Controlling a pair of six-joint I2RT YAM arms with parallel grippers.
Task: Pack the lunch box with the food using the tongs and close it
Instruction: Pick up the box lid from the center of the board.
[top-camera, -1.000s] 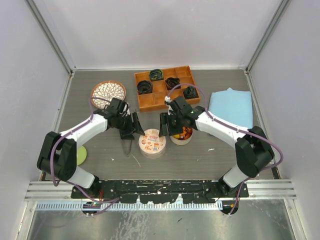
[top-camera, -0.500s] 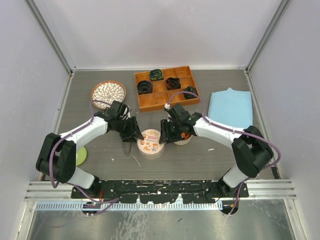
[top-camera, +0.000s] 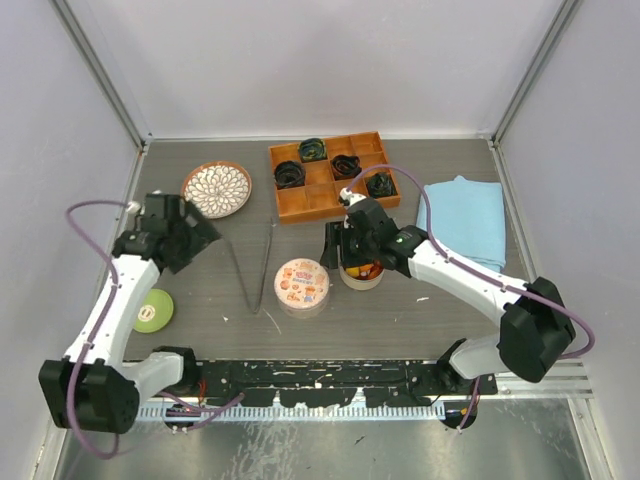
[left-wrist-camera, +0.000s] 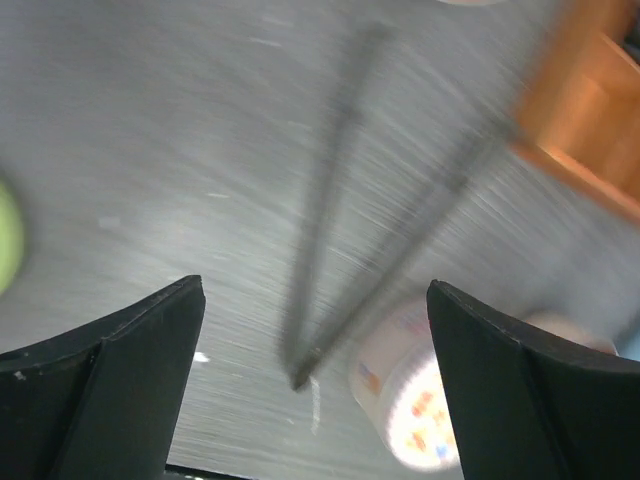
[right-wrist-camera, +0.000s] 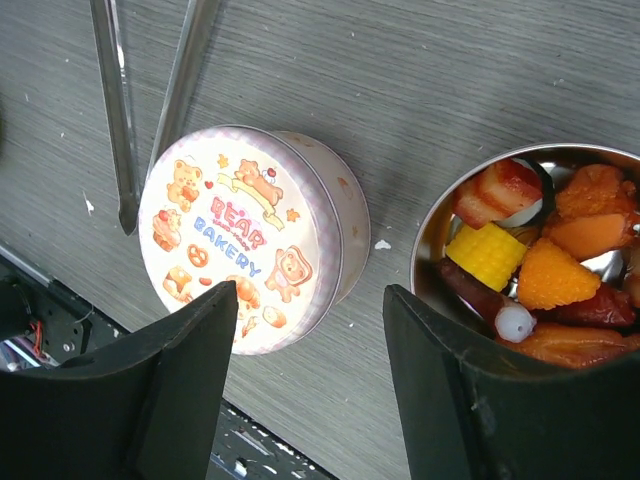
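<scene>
The pink tin lid (right-wrist-camera: 240, 250) reads "BEAR BAKERY". The tongs (right-wrist-camera: 112, 100) lie just beside it. The open steel tin (right-wrist-camera: 425, 230) holds food (right-wrist-camera: 550, 270). The left gripper (left-wrist-camera: 315, 295) is spread wide and empty. The right gripper (right-wrist-camera: 310, 295) is parted and empty.

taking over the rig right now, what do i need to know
Left end effector open, empty, left of the tongs, which lie flat on the table.
Right end effector open, empty, hovering between the pink tin and the lunch box.
Food is in the open lunch box; the green lid lies at the far left.
Done: packing, it seems. Left: fit the lid.
</scene>
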